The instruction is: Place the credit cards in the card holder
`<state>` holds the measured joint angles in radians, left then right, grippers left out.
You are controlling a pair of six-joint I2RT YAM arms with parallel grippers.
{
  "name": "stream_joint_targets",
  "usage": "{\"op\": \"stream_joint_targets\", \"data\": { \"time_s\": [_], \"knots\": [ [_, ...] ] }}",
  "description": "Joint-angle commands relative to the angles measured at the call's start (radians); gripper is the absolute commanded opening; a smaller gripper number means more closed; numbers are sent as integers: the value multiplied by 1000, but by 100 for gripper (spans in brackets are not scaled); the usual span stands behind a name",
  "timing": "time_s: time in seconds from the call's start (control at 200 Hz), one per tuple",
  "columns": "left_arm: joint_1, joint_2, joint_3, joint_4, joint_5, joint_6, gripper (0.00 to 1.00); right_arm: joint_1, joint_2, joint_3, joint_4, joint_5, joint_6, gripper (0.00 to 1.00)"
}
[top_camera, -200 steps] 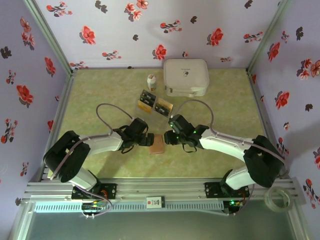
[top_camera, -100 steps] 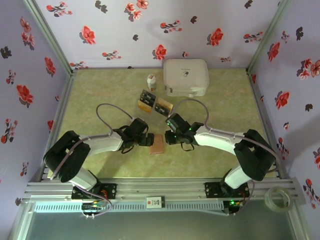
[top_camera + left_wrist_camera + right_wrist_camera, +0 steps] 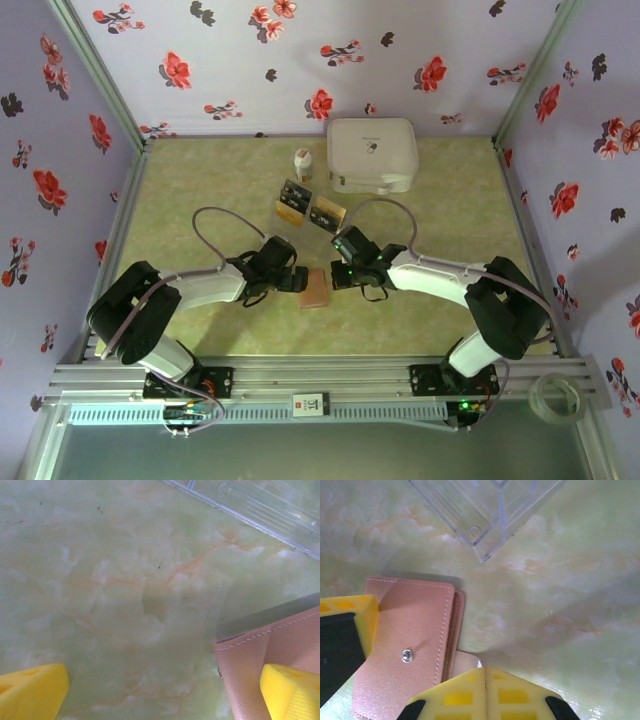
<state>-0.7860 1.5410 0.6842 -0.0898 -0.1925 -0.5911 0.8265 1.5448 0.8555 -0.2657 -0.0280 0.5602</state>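
The reddish-brown card holder (image 3: 316,288) lies flat near the table's front, between both grippers. My left gripper (image 3: 297,280) is wide open at its left edge (image 3: 162,692), with one yellow finger (image 3: 292,692) over the holder's leather (image 3: 260,665). In the right wrist view the holder (image 3: 405,645) shows its snap stud and a lower flap. My right gripper (image 3: 334,277) is shut (image 3: 485,672), its tips at that flap's edge; I cannot tell whether the flap is pinched. Two groups of black and gold credit cards (image 3: 292,200) (image 3: 326,214) stand farther back.
A big white rounded case (image 3: 372,154) and a small white bottle (image 3: 303,165) stand at the back. A clear plastic piece (image 3: 485,510) lies just beyond the holder. Flowered walls close in the table on three sides.
My right gripper's jaws have closed and it has edged left, up against the card holder. The left arm and the holder have stayed put.
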Motion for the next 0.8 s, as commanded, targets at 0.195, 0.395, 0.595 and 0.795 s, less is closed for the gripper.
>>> {"op": "stream_joint_targets", "data": {
  "time_s": [0.195,0.395,0.595,0.795],
  "knots": [
    [4,38,-39,-62,-39,4,100,-10,-40,-21,79,-86,51,0],
    [2,37,-40,-64,-39,5,100,-11,2,-22,150,-156,93,0],
    [1,37,-42,-59,-39,1,100,-9,40,-26,204,-192,125,0],
    [-1,39,-44,-56,-39,1,100,3,72,-22,226,-201,136,0]
  ]
}}
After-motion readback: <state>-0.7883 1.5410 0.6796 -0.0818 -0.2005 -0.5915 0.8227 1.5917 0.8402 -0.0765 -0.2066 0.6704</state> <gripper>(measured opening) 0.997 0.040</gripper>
